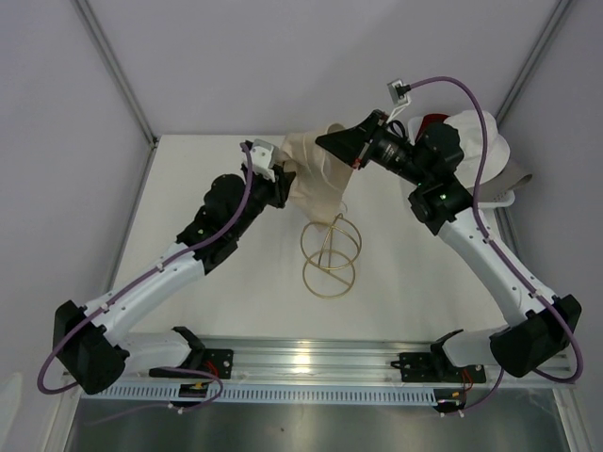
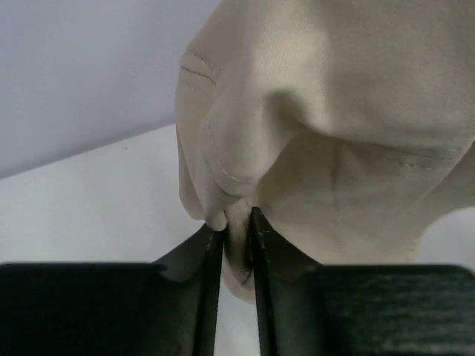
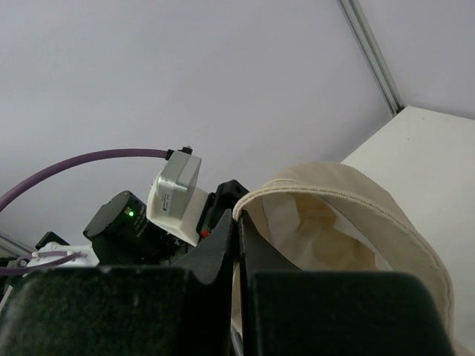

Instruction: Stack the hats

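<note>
Together, left gripper and right gripper each clench the soft beige fabric bucket hat, which is held between them.

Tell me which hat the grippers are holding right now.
The beige hat, pinched by both the left gripper and the right gripper. The white hat, dark red hat and grey hat lie piled at the far right, ungripped.

The top camera looked down on the beige hat from afar; both wrist cameras faced it closely from opposite sides.
</note>
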`<state>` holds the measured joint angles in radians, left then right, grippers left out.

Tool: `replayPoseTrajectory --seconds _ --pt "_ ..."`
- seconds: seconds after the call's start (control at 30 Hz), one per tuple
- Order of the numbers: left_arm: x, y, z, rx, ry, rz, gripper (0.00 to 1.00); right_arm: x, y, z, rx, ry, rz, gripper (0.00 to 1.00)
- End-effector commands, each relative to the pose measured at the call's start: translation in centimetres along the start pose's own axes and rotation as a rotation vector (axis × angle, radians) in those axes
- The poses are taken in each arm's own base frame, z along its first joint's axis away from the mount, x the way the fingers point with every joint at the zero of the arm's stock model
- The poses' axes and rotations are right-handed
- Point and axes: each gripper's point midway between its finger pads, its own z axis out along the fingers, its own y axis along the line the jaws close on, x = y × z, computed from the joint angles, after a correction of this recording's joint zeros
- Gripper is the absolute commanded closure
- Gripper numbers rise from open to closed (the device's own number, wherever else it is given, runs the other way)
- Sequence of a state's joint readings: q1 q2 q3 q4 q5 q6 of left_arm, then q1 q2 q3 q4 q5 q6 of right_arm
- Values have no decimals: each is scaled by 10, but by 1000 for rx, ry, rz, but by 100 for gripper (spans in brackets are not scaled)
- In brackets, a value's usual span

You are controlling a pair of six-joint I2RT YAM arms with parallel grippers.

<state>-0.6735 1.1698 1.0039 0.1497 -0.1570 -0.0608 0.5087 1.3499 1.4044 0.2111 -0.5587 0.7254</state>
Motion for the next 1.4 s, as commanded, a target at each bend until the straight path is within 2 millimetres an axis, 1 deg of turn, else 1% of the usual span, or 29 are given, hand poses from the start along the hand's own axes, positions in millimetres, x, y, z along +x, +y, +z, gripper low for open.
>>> replayPoseTrajectory --seconds 0.0,0.07,0.1,0.13,0.2,0.23,0.3,0.33,0.37,0.4,0.47,0.5,0.53,0.63,0.67,0.7,0.73,0.77,0.8,0.83,0.87,0.9,0.97,1.0,1.03,1.17,1.23,1.33,1.37 --pt "-18 -5 6 17 -62 -60 80 -19 29 -9 -64 -68 -54 100" --pt "-20 -2 8 -2 -60 -67 99 -18 27 -10 -58 -66 -58 100" --pt "-19 -1 6 -7 -56 -65 99 -18 27 -12 -49 -68 -58 100" --pt "-28 0 1 -5 -79 -61 99 -18 26 -12 -42 -70 -61 100" --pt "-36 4 -8 -16 -92 -35 99 -19 23 -15 -13 -76 -70 100" --pt "-50 6 -20 -18 -122 -27 99 -19 21 -16 1 -78 -72 100" --pt "-69 12 -34 -29 -153 21 99 -19 15 -19 39 -83 -92 100" --pt "-70 13 -41 -26 -137 37 99 -21 14 -20 53 -88 -97 100" --pt "-91 15 -55 -23 -174 69 99 -22 10 -21 76 -97 -107 100" --pt "-107 12 -63 5 -195 107 99 -20 6 -21 92 -88 -100 100" --pt "-111 8 -77 46 -152 163 99 -21 5 -23 107 -87 -96 100" --pt "-109 -1 -80 101 -133 178 99 -17 3 -24 116 -74 -88 100" --pt "-112 -4 -88 125 -101 190 99 -16 3 -25 121 -67 -84 100" --pt "-97 -20 -97 235 -32 212 99 1 -12 -33 185 -14 -84 100" --pt "-87 -22 -99 254 2 214 99 5 -19 -40 228 -5 -86 100" --pt "-83 -24 -103 268 9 210 99 22 -35 -47 285 37 -73 100" --pt "-72 -29 -104 300 28 206 100 29 -42 -54 320 49 -83 100" --pt "-61 -34 -105 325 49 193 99 29 -46 -63 356 36 -91 100" --pt "-48 -37 -104 340 68 183 99 45 -58 -71 397 64 -76 100" --pt "-48 -42 -108 363 57 174 99 48 -62 -78 419 63 -73 100" --pt "-33 -49 -107 398 81 156 99 48 -60 -86 431 55 -75 100" --pt "-33 -56 -108 420 80 150 99 55 -64 -92 449 65 -68 100" --pt "-23 -62 -107 436 106 140 99 59 -66 -104 492 69 -57 100" --pt "-20 -66 -107 446 119 138 99 55 -62 -110 499 52 -60 100" --pt "-16 -74 -107 469 132 140 100 54 -65 -116 538 33 -54 100" --pt "-15 -85 -105 497 143 144 99 53 -60 -133 582 -5 1 100" --pt "-17 -93 -106 530 141 133 99 51 -53 -137 572 -15 14 100" --pt "-16 -99 -105 553 156 122 100 61 -54 -147 611 4 58 100" --pt "-11 -99 -105 553 178 124 99 63 -54 -152 628 13 70 100"
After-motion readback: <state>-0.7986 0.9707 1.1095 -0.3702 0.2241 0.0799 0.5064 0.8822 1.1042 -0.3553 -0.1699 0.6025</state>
